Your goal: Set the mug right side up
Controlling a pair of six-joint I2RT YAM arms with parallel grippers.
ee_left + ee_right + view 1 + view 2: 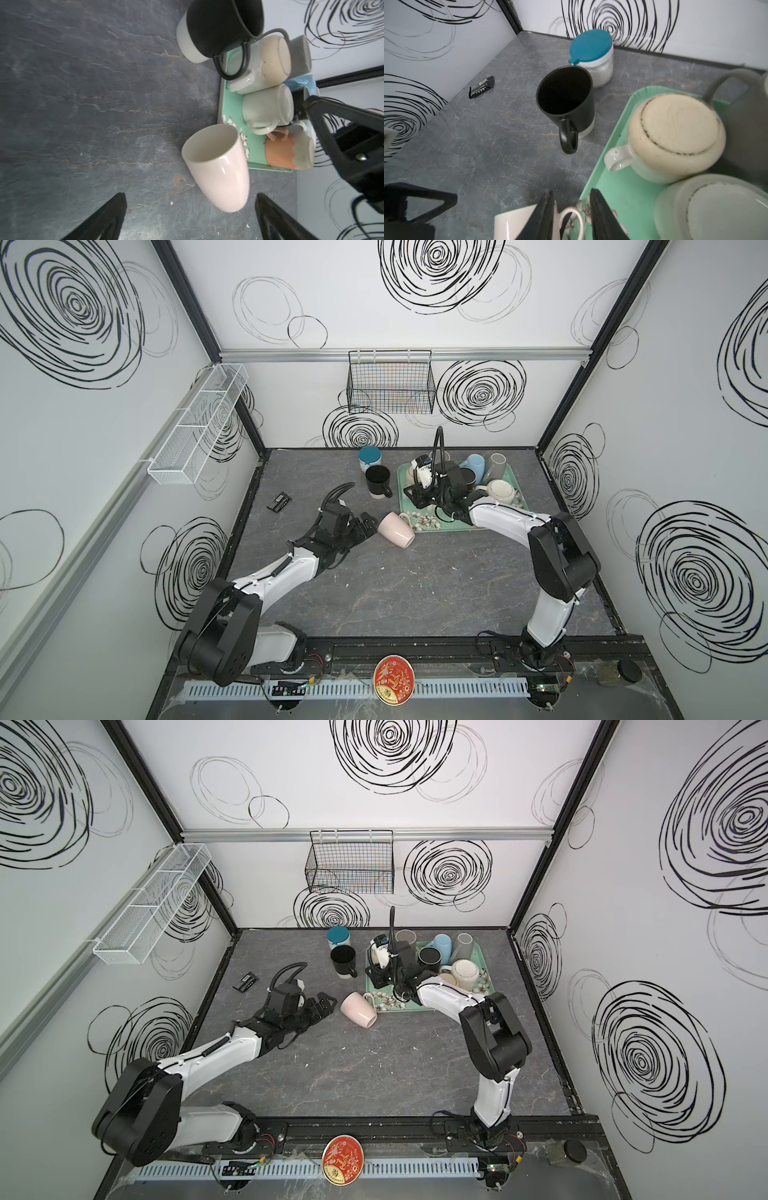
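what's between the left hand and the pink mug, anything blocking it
Nothing visible. The open left hand faces the pink mug mouth-first across bare table. The right hand is above the tray, out of that path.
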